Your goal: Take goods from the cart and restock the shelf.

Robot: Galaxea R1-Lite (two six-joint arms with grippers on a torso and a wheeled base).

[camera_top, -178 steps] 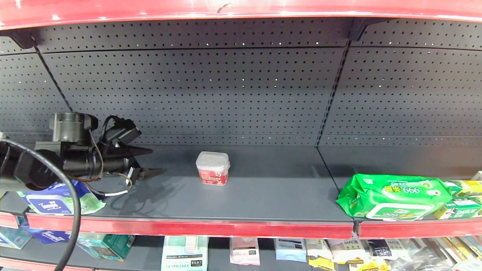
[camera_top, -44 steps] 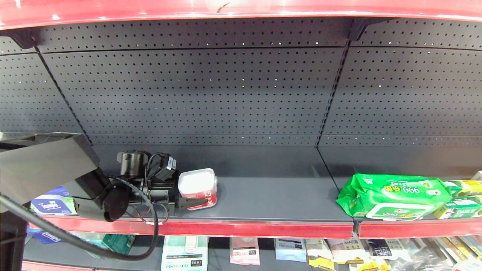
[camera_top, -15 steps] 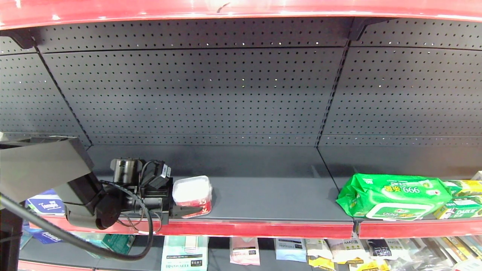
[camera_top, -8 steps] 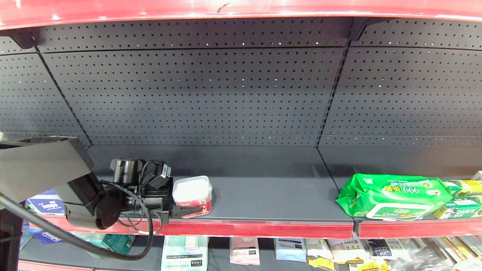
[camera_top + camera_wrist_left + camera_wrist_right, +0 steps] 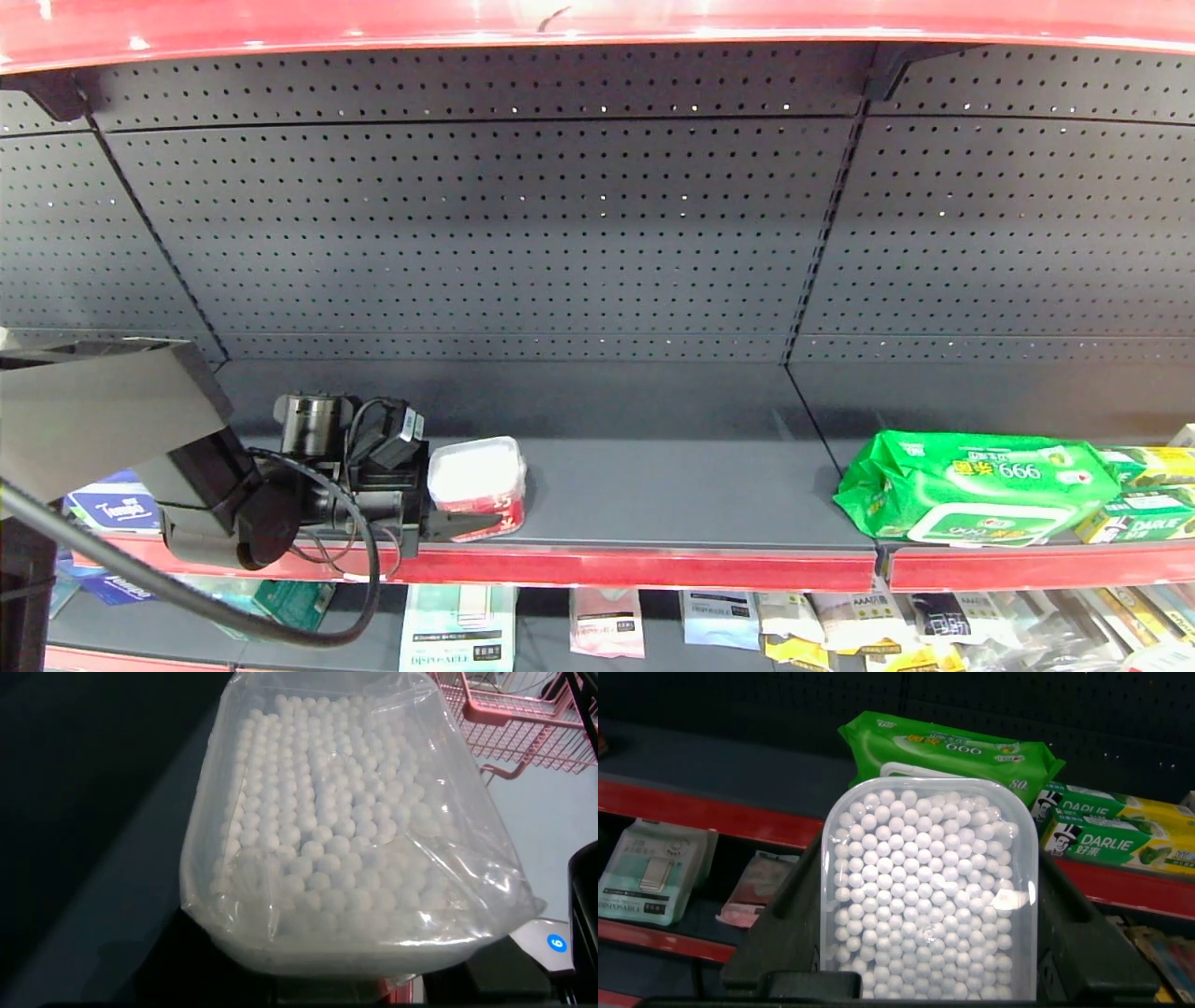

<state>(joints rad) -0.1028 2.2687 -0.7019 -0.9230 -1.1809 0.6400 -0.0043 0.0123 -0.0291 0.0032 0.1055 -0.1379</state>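
Observation:
In the head view my left gripper (image 5: 467, 519) is shut on a small tub (image 5: 477, 480) with a white lid and a red label. The tub sits slightly tilted at the front edge of the dark shelf (image 5: 653, 485), left of centre. The left wrist view shows this film-wrapped tub of white beads (image 5: 346, 831) close up. In the right wrist view my right gripper (image 5: 932, 873) is shut on a second clear tub of white beads (image 5: 929, 905), held in front of the shelf's red edge (image 5: 719, 812), with a dark finger on each side.
A green wipes pack (image 5: 976, 485) and green boxes (image 5: 1141, 509) lie on the shelf's right part. A blue tissue pack (image 5: 114, 504) sits at the far left. Packets (image 5: 457, 627) fill the shelf below. A pink cart (image 5: 528, 728) stands behind the left arm.
At first the tub stood mid-shelf with my left gripper open beside it. The gripper then shut on it and drew it to the front left edge. Nothing has moved over the last second.

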